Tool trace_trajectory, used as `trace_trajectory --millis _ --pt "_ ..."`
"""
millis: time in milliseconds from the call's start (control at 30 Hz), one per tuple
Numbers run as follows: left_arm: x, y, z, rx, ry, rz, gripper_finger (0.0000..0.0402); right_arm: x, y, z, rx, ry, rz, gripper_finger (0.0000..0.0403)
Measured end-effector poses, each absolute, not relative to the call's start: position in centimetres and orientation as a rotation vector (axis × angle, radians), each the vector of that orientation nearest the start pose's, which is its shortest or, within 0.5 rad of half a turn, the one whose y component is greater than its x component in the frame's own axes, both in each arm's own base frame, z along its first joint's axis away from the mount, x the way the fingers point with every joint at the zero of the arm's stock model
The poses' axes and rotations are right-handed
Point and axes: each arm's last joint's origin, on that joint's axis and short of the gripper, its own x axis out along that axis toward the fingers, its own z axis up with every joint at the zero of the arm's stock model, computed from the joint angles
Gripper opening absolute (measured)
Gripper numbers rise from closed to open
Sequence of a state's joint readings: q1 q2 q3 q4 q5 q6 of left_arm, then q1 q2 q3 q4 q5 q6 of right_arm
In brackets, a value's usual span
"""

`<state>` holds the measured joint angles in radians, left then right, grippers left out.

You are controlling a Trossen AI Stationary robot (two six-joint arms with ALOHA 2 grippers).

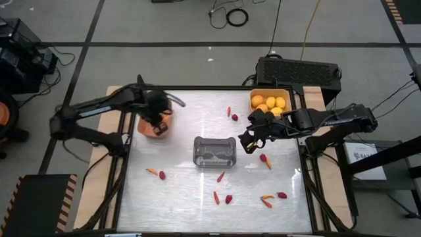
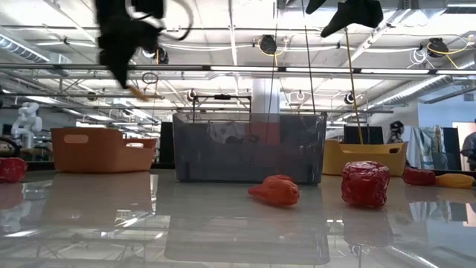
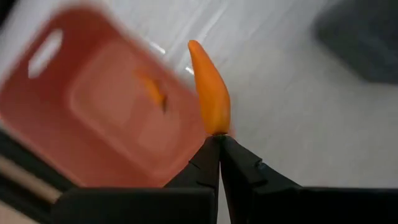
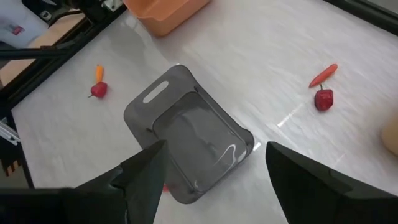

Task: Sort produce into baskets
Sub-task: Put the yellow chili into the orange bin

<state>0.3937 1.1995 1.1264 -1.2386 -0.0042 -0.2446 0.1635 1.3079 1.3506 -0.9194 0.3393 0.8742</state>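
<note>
- The left gripper (image 3: 217,142) hung above the terracotta basket (image 1: 155,128) at the table's left side, its fingers pinched shut on the thick end of a carrot stick (image 3: 210,87) whose tip pointed away from the wrist.
- In the left wrist view the carrot sat over the basket's near rim rather than its middle; a second small orange piece seemed to lie on the basket floor, though blur made that uncertain.
- The right gripper (image 4: 211,180) hovered to the right of the grey basket (image 1: 215,151) at mid-table with its fingers spread wide and nothing between them.
- The yellow basket (image 1: 258,94) at the far right already held several yellow-orange fruits (image 1: 271,103).
- Loose produce was scattered on the table (image 1: 197,118): a carrot and red berry (image 1: 162,175) at front left, another pair near the far edge, and more carrots and berries at front right.
- To drop well, the left arm probably needed to shift further over the basket's centre before opening, so the stick would not strike the rim and bounce out.
- Lowering a little first would likely keep the long, light piece from tumbling on release.
- The right arm's sensible next target looked like the berry just beside it, for the grey basket.
</note>
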Motion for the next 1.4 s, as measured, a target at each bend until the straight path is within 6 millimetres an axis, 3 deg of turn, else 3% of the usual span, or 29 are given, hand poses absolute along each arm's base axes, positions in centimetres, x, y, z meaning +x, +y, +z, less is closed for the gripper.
trace_trajectory --millis 167,333,467,667,1000,1200,1400 --pt "15.5 7.9 26.2 -0.596 1.189 0.628 0.0013 25.6 3.2 35.8 0.609 0.674 -0.498 0.0263" --pt "15.1 8.4 22.9 -0.695 1.167 0.681 0.0013 25.7 3.3 36.0 0.619 0.654 -0.485 0.0263" --pt "15.1 8.5 22.0 -0.705 1.194 0.708 0.0013 25.7 3.6 36.0 0.637 0.669 -0.452 0.0263" --pt "15.2 8.5 22.1 -0.682 1.189 0.704 0.0031 25.2 4.8 35.7 0.658 0.724 -0.428 0.0263" --pt "15.2 8.5 22.2 -0.68 1.19 0.704 0.0146 21.6 6.7 33.5 0.742 1.046 -0.63 0.0263" --pt "15.9 8.9 24.4 -0.63 1.119 0.671 0.0159 20.9 9.5 30.8 0.733 1.234 -0.445 0.0263" --pt "17.2 9.3 27.4 -0.5 0.987 0.569 0.016 20.1 12.2 27.5 0.576 1.351 -0.147 0.0263"
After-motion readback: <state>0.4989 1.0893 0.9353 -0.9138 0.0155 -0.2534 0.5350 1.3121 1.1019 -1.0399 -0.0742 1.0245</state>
